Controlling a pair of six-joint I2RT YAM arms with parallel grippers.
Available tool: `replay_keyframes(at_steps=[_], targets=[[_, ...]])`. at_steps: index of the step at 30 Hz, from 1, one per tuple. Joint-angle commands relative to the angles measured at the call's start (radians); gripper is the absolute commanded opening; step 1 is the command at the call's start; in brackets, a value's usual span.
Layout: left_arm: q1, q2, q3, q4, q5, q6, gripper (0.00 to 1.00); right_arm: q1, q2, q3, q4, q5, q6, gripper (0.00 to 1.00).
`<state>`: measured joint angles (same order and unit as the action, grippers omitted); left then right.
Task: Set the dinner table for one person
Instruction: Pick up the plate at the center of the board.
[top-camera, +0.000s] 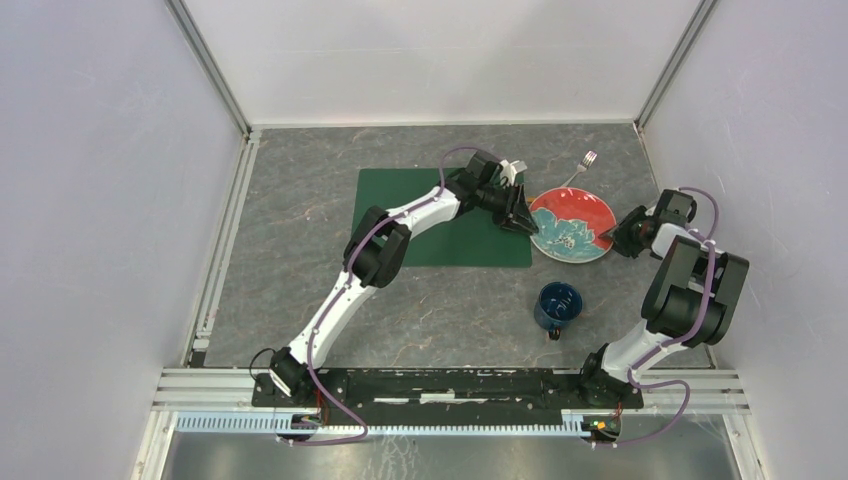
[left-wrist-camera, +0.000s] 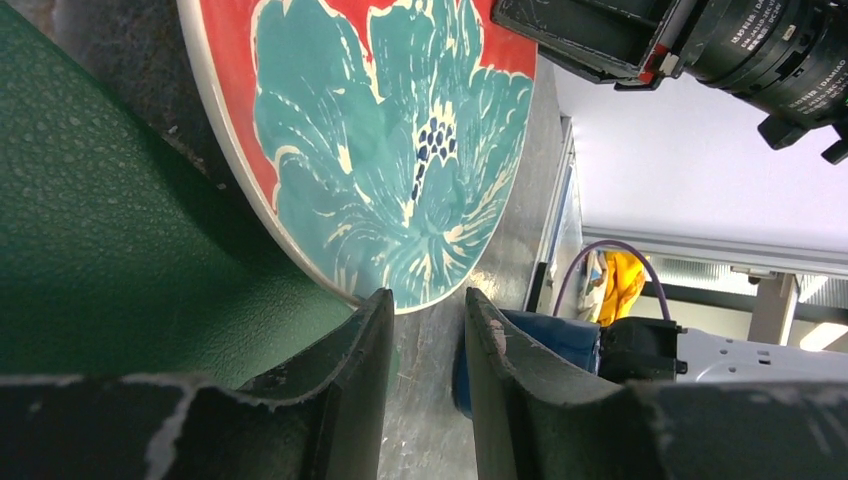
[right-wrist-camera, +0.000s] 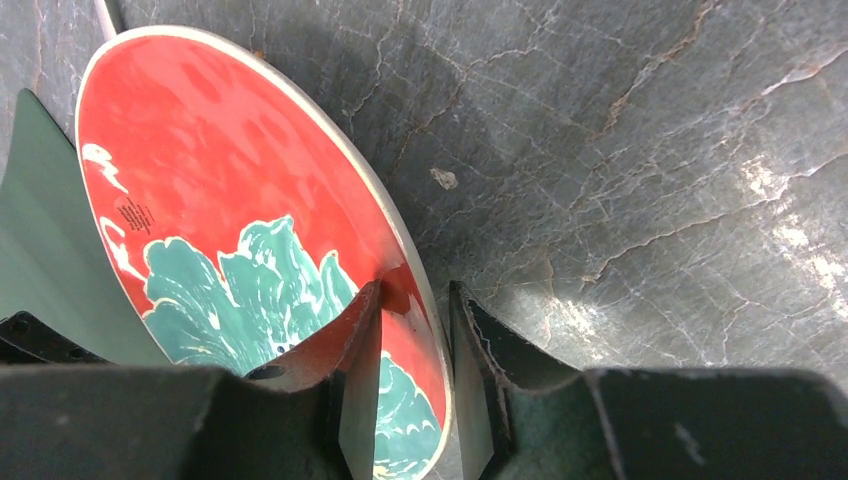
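The right gripper and left gripper jaws sit narrowly parted at opposite rims of the floral plate, grip unclear; clamp firmly, then carry level onto placemat

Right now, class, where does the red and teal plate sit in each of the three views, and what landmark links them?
Top external: plate right of centre, at the green placemat's right edge.
Left wrist: plate upper middle, cut by the top edge.
Right wrist: plate in the left half.
Shared landmark: the green placemat, left of the plate in all three.
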<state>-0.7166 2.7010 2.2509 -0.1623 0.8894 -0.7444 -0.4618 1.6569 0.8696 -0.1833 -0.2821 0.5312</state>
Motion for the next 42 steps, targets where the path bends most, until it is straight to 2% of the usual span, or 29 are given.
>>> replay_keyframes(at_steps=[1,11,18,42], targets=[[0.019,-0.044,0.007,-0.153,-0.086,0.122,0.41,-0.023,-0.026,0.027,0.002,0.064,-0.002,0.22],[0.058,-0.08,-0.034,-0.192,-0.131,0.143,0.41,-0.028,-0.031,0.021,0.002,0.061,0.004,0.12],[0.064,-0.069,-0.031,-0.167,-0.132,0.122,0.41,-0.028,-0.019,0.037,-0.002,0.049,0.006,0.09],[0.03,-0.063,0.003,-0.02,-0.148,-0.012,0.42,-0.027,-0.011,0.0,0.008,0.009,0.003,0.08]])
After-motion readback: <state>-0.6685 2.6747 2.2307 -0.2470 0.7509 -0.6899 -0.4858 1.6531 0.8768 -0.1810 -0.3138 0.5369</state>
